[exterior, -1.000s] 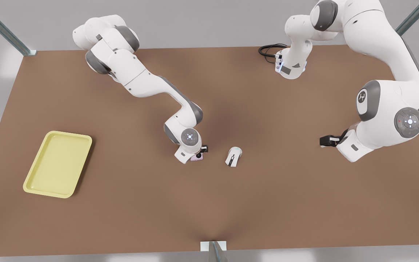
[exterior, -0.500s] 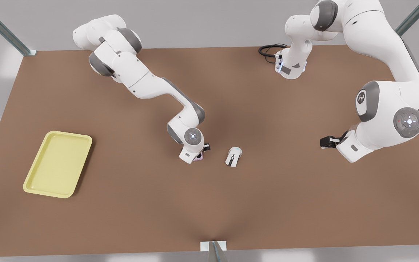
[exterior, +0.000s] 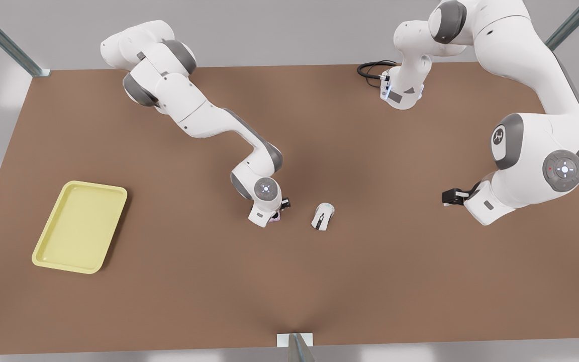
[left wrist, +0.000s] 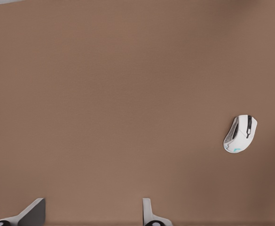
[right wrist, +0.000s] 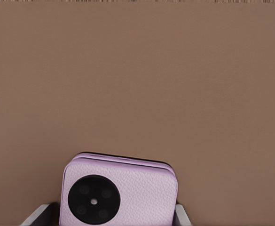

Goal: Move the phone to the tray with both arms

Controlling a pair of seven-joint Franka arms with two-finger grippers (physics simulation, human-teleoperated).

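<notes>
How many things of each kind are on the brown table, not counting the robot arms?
Phone: 1
Mouse: 1
Tray: 1
Black cable: 1
Total: 4

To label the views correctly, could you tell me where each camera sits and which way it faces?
Front: high overhead, looking down on table, tray, left arm, right arm.
Left wrist: faces down at table; open left gripper, mouse.
Right wrist: faces down at phone, within right gripper.
Shared: front and left wrist show mouse.

White mouse (exterior: 322, 216) and black cable (exterior: 370, 69) on brown table (exterior: 289, 281).
</notes>
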